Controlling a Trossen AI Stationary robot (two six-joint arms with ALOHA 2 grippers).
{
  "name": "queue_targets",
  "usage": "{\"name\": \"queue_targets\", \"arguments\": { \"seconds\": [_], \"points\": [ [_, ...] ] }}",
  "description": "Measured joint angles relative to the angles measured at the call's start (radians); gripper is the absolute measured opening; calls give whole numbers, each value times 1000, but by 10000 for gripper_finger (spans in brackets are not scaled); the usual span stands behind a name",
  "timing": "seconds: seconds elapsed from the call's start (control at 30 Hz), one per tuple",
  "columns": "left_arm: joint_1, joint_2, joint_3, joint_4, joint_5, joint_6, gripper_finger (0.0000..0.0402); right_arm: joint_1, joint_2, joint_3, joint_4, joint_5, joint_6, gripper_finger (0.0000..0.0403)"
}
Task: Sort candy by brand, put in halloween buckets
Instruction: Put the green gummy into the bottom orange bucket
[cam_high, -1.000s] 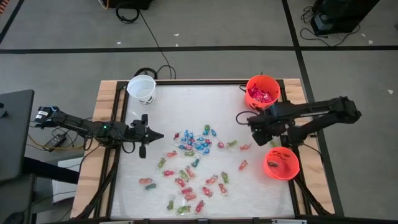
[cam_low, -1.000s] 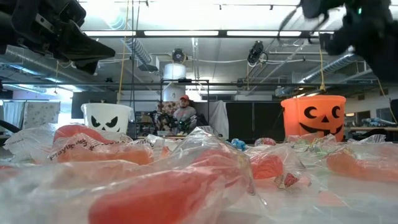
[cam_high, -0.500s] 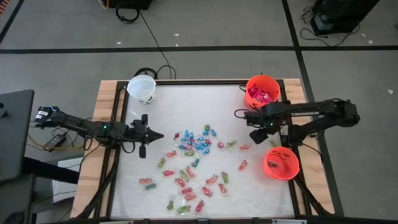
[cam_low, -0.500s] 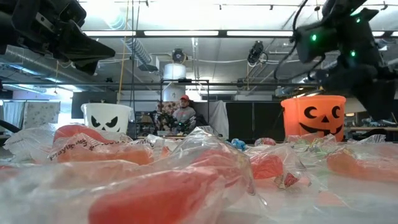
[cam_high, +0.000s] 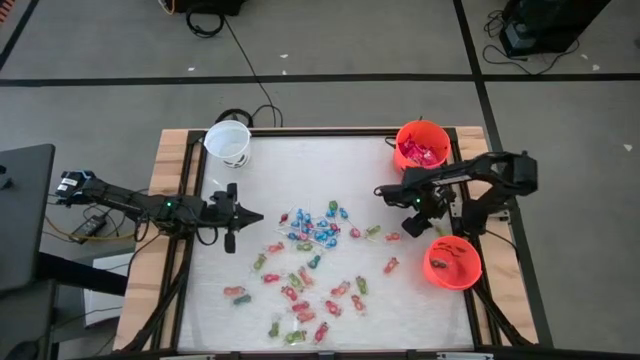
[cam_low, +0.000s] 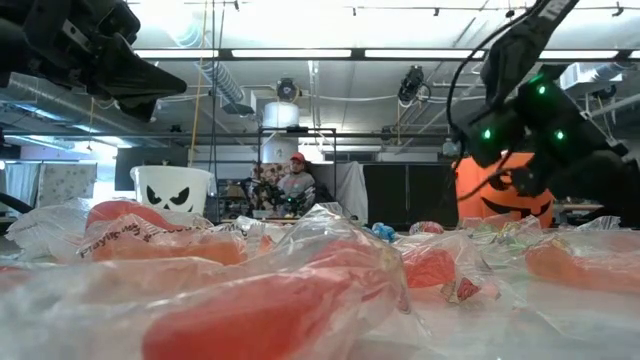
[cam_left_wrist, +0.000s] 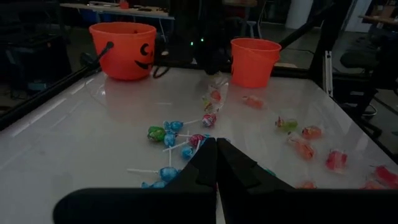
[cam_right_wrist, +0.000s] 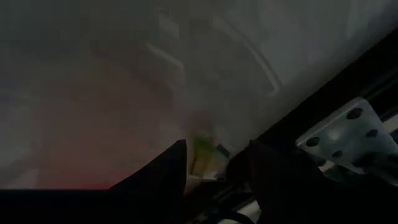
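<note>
Right of centre in the high view, my right gripper hovers with fingers apart between two orange buckets, bare tabletop above. Candy lies scattered mid-frame down to the lower edge, its spread running diagonally. My left gripper waits pressed together at left, near the white bucket.

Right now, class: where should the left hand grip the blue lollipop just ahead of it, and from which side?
Probably its bulging wrapped head, from straight above: the blue lollipop lies flat on the table, its thin stick too low to pinch. The left hand is shut, so open first.
</note>
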Motion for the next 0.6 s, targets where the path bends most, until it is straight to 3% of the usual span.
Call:
{"name": "queue_targets", "arguments": {
  "seconds": [0.23, 0.33, 0.47, 0.6],
  "points": [
    [0, 0, 0, 0, -13, 0, 7, -19, 109, 0, -8, 11, -87, 162],
    [0, 0, 0, 0, -26, 3, 7, -24, 128, 0, -7, 28, -120, 117],
    [0, 0, 0, 0, -31, 4, 7, -24, 126, 0, -4, 7, -168, 22],
    [0, 0, 0, 0, -32, 5, 7, -24, 102, 4, -27, 1, -167, 10]
  ]
}}
